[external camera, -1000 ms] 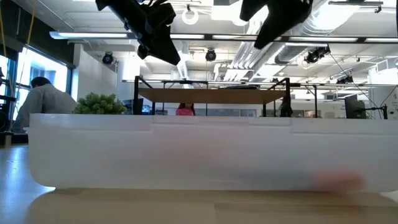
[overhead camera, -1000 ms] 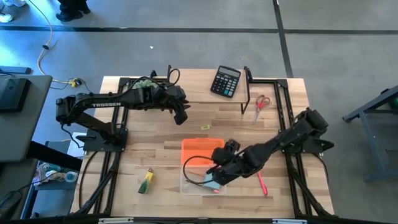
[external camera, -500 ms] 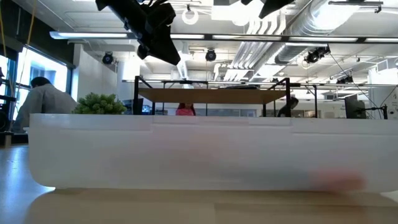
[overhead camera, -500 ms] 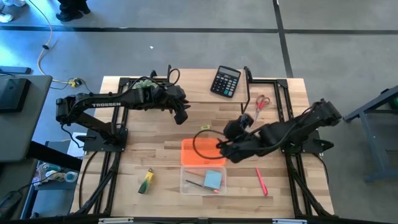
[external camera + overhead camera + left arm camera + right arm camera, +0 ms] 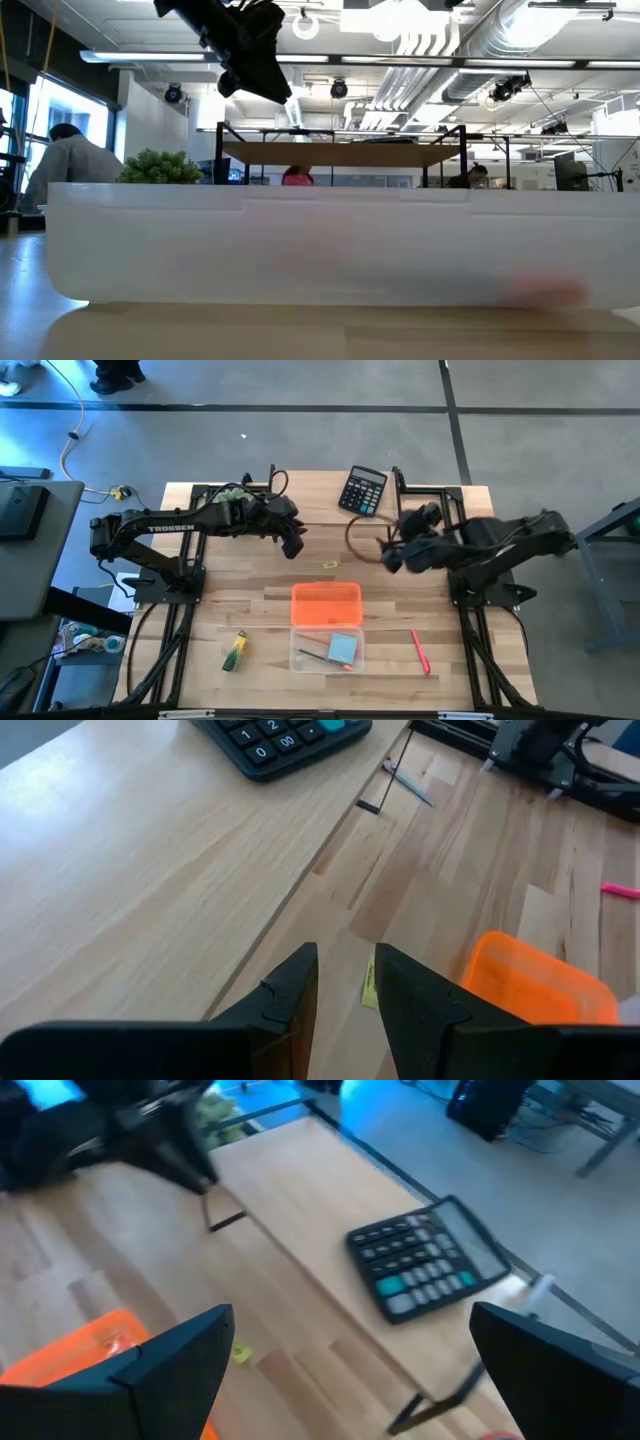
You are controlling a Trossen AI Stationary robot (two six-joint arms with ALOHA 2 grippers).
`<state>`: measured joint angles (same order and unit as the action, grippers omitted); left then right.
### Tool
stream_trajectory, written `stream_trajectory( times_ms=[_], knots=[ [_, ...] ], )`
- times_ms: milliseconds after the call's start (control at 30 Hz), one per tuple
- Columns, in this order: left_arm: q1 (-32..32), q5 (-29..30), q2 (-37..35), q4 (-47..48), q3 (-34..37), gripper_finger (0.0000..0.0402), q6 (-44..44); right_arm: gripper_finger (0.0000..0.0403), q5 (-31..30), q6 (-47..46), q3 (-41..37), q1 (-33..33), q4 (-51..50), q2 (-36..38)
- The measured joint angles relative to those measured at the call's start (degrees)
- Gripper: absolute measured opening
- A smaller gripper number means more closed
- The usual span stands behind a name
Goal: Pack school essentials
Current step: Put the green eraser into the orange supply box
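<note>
A clear box near the front edge holds a light-blue note pad and a thin pencil. Its orange lid lies just behind it. A pink pen lies to the box's right and a green-yellow marker to its left. A tiny yellow piece lies mid-table. My left gripper hovers above it, narrowly open and empty. My right gripper hangs wide open and empty in the air near the calculator. The scissors' tip shows by the shelf.
A black calculator sits on a raised wooden shelf at the far edge, on black legs. A spiky green plant stands under my left arm. In the low view the box's wall spans most of the picture's width. Bare wood lies around the marker.
My right gripper has risen from over the clear box and swung toward the table's far edge and right, ending near the calculator, open all the while. The note pad stays in the box. My left gripper has kept its place.
</note>
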<state>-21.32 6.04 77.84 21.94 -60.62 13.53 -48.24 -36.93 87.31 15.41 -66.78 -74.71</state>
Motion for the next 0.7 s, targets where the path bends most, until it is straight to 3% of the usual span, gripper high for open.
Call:
stream_trajectory(
  times_ms=[533,700],
  knots=[
    [-0.01,0.16,0.0,-5.98,0.0,0.0093,-0.73,0.0397,-0.09,3.55,0.0,-4.07,-2.51,9.86],
    [0.0,0.14,0.0,-5.98,0.0,0.0122,-2.91,0.0397,-0.16,4.0,0.0,-4.18,-3.12,10.48]
  ],
)
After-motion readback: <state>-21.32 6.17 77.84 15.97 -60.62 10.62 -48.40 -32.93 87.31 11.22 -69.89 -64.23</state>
